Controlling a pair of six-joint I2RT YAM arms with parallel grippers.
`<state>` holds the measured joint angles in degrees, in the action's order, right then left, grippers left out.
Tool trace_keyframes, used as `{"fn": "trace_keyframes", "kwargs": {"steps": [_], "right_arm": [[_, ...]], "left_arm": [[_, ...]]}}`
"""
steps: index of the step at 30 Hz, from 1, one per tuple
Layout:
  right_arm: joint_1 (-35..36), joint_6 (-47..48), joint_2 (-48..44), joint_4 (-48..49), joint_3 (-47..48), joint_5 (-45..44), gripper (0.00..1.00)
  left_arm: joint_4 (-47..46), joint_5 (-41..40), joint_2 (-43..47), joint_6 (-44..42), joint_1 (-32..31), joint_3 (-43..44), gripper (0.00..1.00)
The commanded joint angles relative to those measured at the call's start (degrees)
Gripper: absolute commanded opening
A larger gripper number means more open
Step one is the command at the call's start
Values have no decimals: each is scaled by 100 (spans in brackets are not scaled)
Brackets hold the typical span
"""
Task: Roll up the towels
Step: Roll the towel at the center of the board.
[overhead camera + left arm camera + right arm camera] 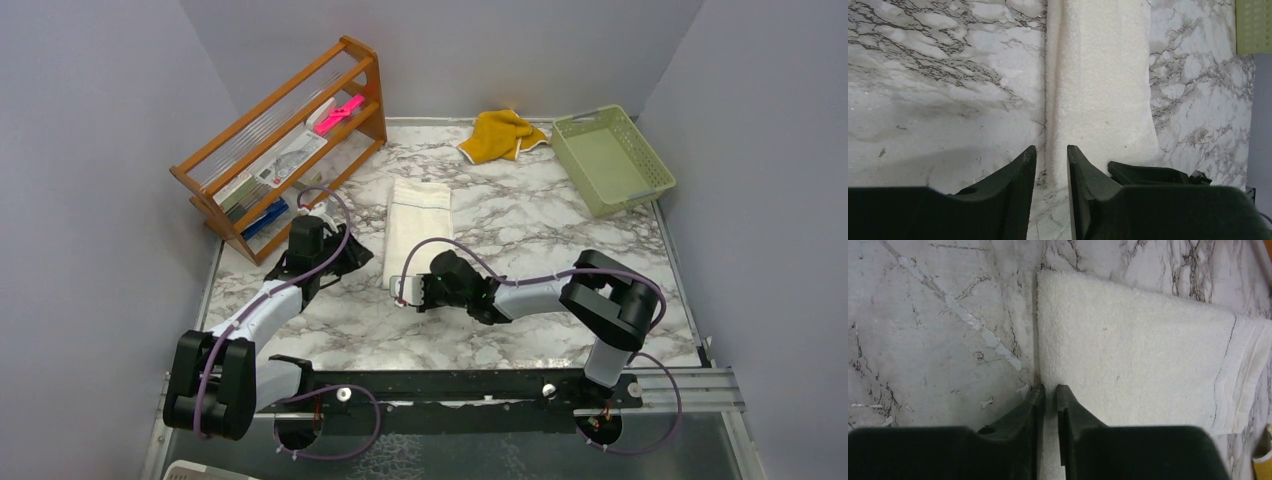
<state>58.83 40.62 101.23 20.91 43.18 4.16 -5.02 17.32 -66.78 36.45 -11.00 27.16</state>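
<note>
1. Cream towel [418,225] lies flat mid-table [520,230], folded into a long narrow strip with one short end toward the arms. My guess at the reason: a strip laid this way can be rolled from the near end away from the robot.
2. Right claw [1049,389] sits low at the near end of that strip, some way in from the corner. The two fingers are almost together, with only a slit between them and pale cloth showing in the slit. It looks clamped on the towel's edge, probably to lift it and start the first turn.
3. Left claw [1050,150] is just beside the strip's near left side. Its fingers stand a little apart. The towel's long edge lines up with the gap, but marble shows between them lower down, so I see nothing held. It seems poised to take the near left corner so the edge comes up evenly.
4. Yellow towel [500,135] is crumpled in a heap at the back of the table, well apart from both arms and untouched. It would need spreading before any roll.
5. Green basket [630,197] stands at the back right, just beside the yellow heap. It may be meant for finished rolls, though that is only a guess.
6. Wooden rack [260,106] on the left holds a pink item [338,113], something blue and printed cards.
7. Writing: the cards carry print, but it is too small to read. No brand or label shows on either towel or the basket.
8. Progress: no roll is formed yet.
</note>
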Motion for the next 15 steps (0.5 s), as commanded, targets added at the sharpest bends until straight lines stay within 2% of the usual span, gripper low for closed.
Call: {"fn": "trace_keyframes", "kwargs": {"steps": [1, 3, 4, 15], "right_arm": [[36, -191, 77, -406, 141, 322, 11], [39, -334, 93, -815, 328, 359, 2], [33, -512, 68, -1102, 472, 396, 1], [11, -2310, -841, -2207, 796, 1463, 1]], "left_arm": [[-101, 124, 50, -76, 95, -101, 31], [-94, 138, 89, -76, 122, -121, 31], [-87, 139, 117, -76, 131, -141, 31], [-26, 202, 575, 63, 178, -266, 30]]}}
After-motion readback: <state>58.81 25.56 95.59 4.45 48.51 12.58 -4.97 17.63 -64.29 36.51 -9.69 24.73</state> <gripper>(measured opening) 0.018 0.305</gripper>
